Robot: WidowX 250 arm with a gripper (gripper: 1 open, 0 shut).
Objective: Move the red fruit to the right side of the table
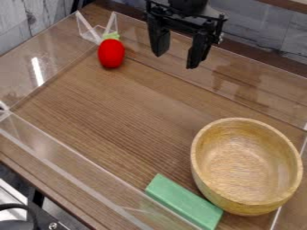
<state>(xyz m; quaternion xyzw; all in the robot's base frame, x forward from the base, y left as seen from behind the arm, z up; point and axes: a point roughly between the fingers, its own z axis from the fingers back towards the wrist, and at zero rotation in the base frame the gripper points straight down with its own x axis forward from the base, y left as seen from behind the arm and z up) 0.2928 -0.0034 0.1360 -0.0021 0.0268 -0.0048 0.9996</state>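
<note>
The red fruit [110, 52] is a small glossy strawberry-like toy with a green top, lying on the brown wood-grain table [120, 117] at the far left, close to the back corner. My gripper [177, 49] hangs over the back middle of the table, to the right of the fruit and apart from it. Its two black fingers stand wide open with nothing between them.
A round light wooden bowl [247, 166] sits at the front right. A flat green block [184, 202] lies at the front edge beside it. Low clear acrylic walls [54, 148] border the tabletop.
</note>
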